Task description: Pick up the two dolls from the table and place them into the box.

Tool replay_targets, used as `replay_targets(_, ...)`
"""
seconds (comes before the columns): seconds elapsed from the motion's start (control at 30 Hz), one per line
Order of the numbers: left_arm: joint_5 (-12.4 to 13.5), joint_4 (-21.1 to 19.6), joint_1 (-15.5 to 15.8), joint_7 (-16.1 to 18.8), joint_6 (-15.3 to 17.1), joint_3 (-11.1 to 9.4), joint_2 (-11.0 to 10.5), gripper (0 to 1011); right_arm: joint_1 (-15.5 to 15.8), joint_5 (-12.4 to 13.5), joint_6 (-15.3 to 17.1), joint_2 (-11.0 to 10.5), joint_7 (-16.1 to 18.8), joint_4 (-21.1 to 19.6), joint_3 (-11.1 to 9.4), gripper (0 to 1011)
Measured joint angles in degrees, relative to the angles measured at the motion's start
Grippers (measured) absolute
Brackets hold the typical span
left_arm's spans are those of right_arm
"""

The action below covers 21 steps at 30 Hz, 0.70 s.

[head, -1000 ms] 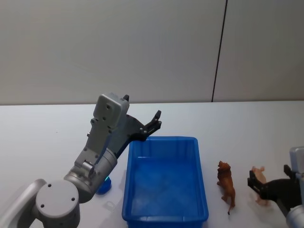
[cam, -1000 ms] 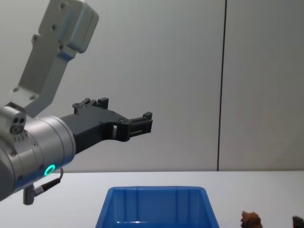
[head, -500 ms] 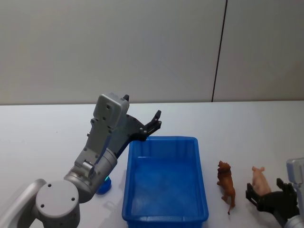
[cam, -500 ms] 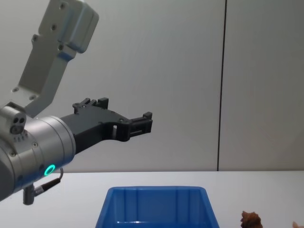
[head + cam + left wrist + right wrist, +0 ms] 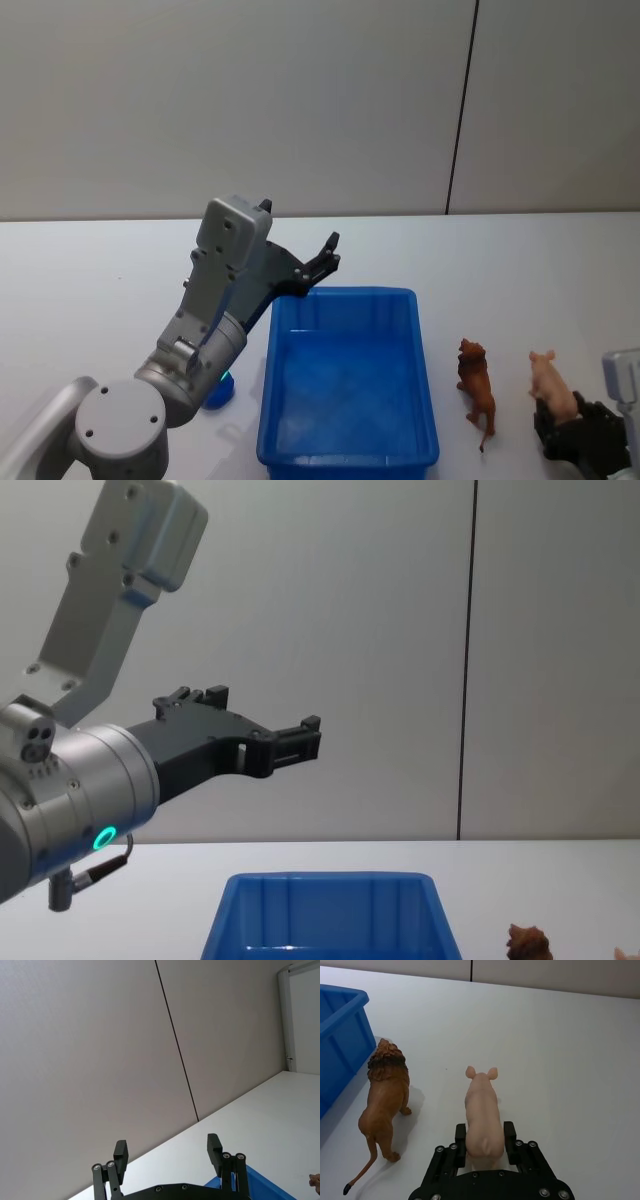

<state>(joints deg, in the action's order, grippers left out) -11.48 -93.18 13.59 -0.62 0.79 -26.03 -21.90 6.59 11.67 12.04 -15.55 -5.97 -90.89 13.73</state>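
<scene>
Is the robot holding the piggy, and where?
The right gripper straddles the rear end of the pale pink doll, which stands on the table; whether it grips cannot be told. The left gripper holds nothing.

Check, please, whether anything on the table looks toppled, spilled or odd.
Nothing stands out. The reddish-brown lion figure and pale pink pig figure stand upright on the white tabletop beside the empty bright blue plastic bin. The right gripper is at the pig's rear; the left gripper is raised, open.
</scene>
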Motion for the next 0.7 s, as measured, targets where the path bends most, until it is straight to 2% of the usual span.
replay_targets(0.17,0.00,0.00,0.00,0.00,0.00,0.00,0.00,1001,0.34,-0.83,-1.42,-0.06,0.42,-0.03,-0.01,383)
replay_targets(0.7,0.00,0.00,0.00,0.00,0.00,0.00,0.00,1001,1.57,-4.21,-8.99,-0.70,2.23,-4.01,-0.08,383)
